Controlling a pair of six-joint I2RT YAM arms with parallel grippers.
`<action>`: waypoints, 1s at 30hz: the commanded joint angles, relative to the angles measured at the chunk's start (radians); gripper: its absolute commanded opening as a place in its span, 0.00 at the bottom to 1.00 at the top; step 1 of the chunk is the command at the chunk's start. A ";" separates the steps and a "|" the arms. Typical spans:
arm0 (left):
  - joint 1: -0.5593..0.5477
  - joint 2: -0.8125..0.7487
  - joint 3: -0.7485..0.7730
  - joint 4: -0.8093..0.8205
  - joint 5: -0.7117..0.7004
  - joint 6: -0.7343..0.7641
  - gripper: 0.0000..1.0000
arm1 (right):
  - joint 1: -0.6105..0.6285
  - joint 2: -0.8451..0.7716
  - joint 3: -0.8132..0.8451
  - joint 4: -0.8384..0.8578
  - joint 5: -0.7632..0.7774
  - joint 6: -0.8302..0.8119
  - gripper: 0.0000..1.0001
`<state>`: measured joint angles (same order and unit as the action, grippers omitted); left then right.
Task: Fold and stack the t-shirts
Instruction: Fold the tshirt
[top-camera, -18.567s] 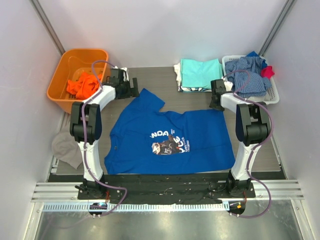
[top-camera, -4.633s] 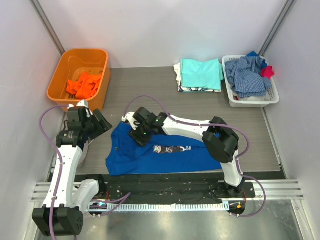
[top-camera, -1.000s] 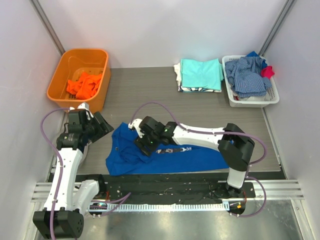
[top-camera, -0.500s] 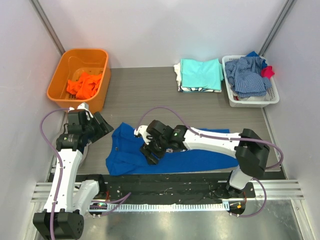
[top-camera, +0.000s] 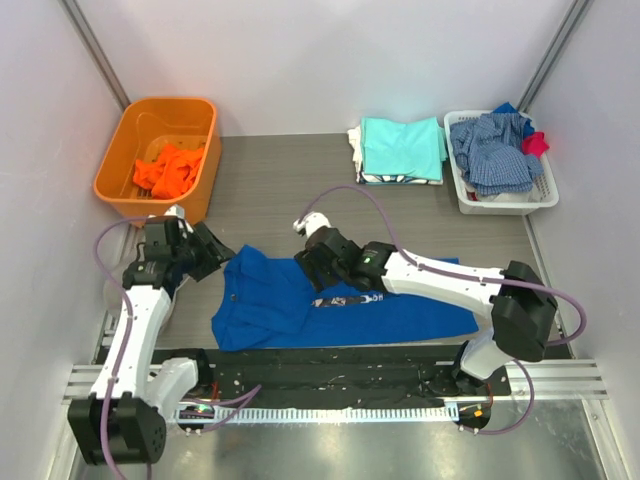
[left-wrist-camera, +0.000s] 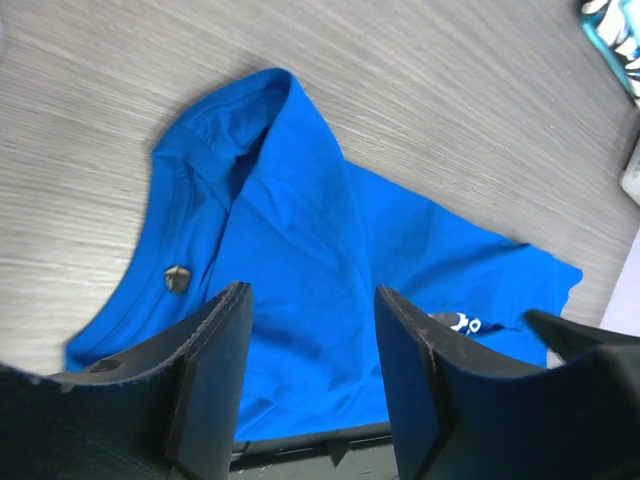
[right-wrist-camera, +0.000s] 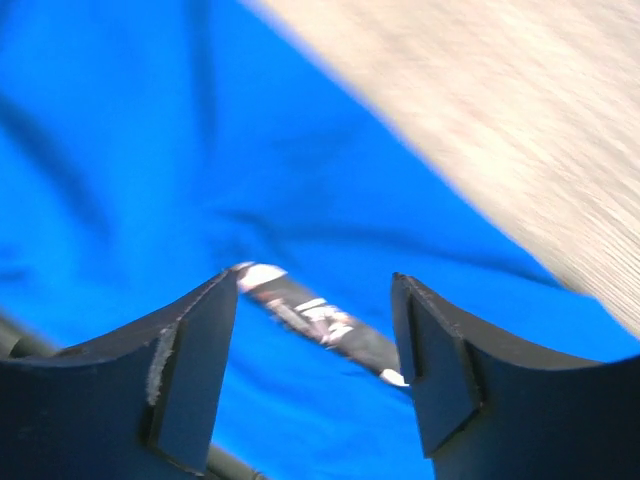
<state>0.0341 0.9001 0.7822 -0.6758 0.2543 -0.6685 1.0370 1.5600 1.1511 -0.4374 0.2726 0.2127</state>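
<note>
A royal blue t-shirt (top-camera: 265, 305) lies folded lengthwise along the table's near edge, with a strip of its chest print (top-camera: 350, 299) showing at the fold. My left gripper (top-camera: 212, 252) hovers open by the shirt's far-left corner. In the left wrist view the blue t-shirt (left-wrist-camera: 290, 220) lies below the empty left gripper (left-wrist-camera: 310, 300). My right gripper (top-camera: 315, 272) hangs open over the shirt's middle. The right wrist view shows the print (right-wrist-camera: 320, 320) between the fingers of the right gripper (right-wrist-camera: 315, 285), which holds nothing. A folded aqua t-shirt (top-camera: 402, 147) tops a stack at the back.
At the back left, an orange bin (top-camera: 130, 150) holds an orange t-shirt (top-camera: 167, 168). A white basket (top-camera: 505, 205) at the back right holds a blue-and-white checked garment (top-camera: 490, 150) and a red cloth (top-camera: 535, 143). A black rail (top-camera: 330, 362) runs along the near edge.
My right gripper has lifted off the shirt's far-right corner and moved over the middle, jaws much wider. The left gripper has edged toward the shirt.
</note>
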 joint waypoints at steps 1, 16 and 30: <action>-0.006 0.083 -0.035 0.171 0.048 -0.075 0.55 | -0.083 -0.112 -0.057 -0.029 0.218 0.152 0.73; -0.017 0.167 -0.103 0.281 0.033 -0.109 0.55 | -0.422 -0.287 -0.291 -0.095 0.133 0.286 0.79; -0.065 -0.068 -0.143 0.135 -0.044 -0.151 0.58 | -0.407 -0.158 -0.171 0.023 -0.242 0.085 0.79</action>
<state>-0.0299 0.9390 0.5964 -0.4709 0.2596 -0.8043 0.6147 1.3361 0.8680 -0.4801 0.1734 0.3840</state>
